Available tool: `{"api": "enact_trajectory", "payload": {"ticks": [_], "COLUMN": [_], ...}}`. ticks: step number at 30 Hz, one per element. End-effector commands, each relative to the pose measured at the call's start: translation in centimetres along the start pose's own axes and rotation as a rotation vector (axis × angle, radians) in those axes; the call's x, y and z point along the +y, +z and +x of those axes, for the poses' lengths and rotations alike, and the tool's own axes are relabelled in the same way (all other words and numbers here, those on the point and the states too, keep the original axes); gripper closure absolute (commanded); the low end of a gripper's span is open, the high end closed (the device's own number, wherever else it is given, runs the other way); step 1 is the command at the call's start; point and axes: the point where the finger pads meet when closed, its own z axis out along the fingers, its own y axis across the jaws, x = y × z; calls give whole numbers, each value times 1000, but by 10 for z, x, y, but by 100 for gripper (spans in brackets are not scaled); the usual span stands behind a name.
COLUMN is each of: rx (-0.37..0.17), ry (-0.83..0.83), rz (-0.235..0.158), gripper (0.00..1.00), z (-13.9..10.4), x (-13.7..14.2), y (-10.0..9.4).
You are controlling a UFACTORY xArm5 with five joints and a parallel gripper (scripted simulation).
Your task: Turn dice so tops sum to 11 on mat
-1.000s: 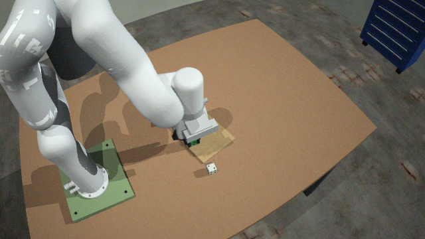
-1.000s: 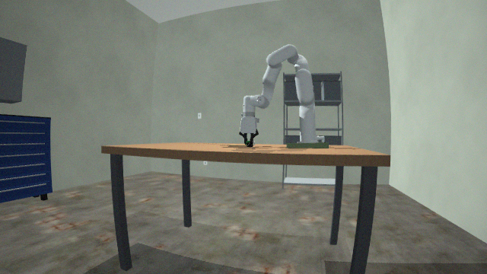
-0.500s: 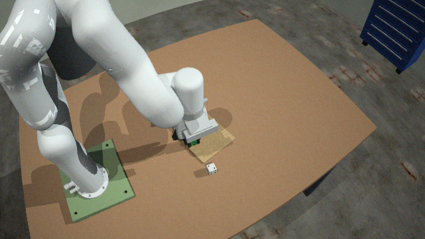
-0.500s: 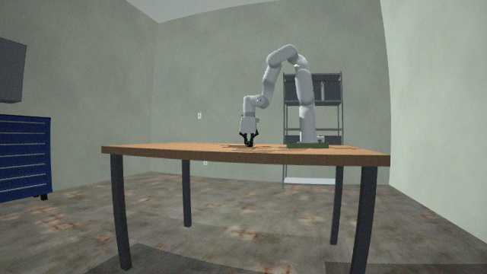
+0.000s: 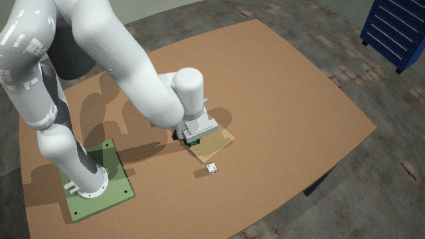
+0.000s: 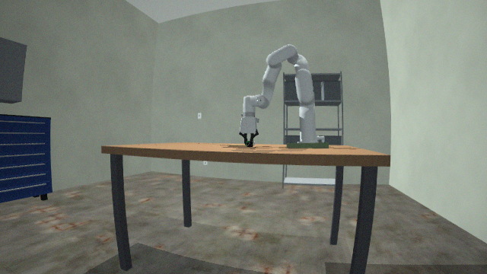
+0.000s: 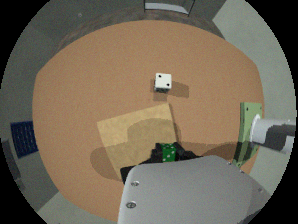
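My gripper (image 5: 194, 143) (image 6: 249, 144) (image 7: 165, 149) is down at the near-left corner of the tan mat (image 5: 214, 143) (image 7: 129, 133) and is shut on a green die (image 5: 194, 143) (image 7: 170, 152), which shows only as a small green patch under the wrist housing. A white die (image 5: 211, 168) (image 7: 162, 82) sits flat on the table off the mat, a short way from its edge. A third die is not visible; the arm hides part of the mat.
The wooden table (image 5: 265, 99) (image 6: 228, 152) carries the arm's green base plate (image 5: 109, 196) (image 6: 307, 144) (image 7: 250, 129). A blue drawer cabinet (image 5: 395, 30) (image 6: 23, 152) and a metal shelf (image 6: 323, 103) stand off the table.
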Motion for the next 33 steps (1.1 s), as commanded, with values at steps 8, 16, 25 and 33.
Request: {"api": "enact_trajectory", "payload": {"ticks": [8, 16, 25, 33], "rx": [0, 0, 0, 0], "ry": [0, 0, 0, 0], "rz": [3, 3, 3, 3], "gripper": [75, 67, 58, 58], "z": [0, 0, 0, 0], "x": [-1, -1, -1, -1], "y": [-1, -1, -1, -1]}}
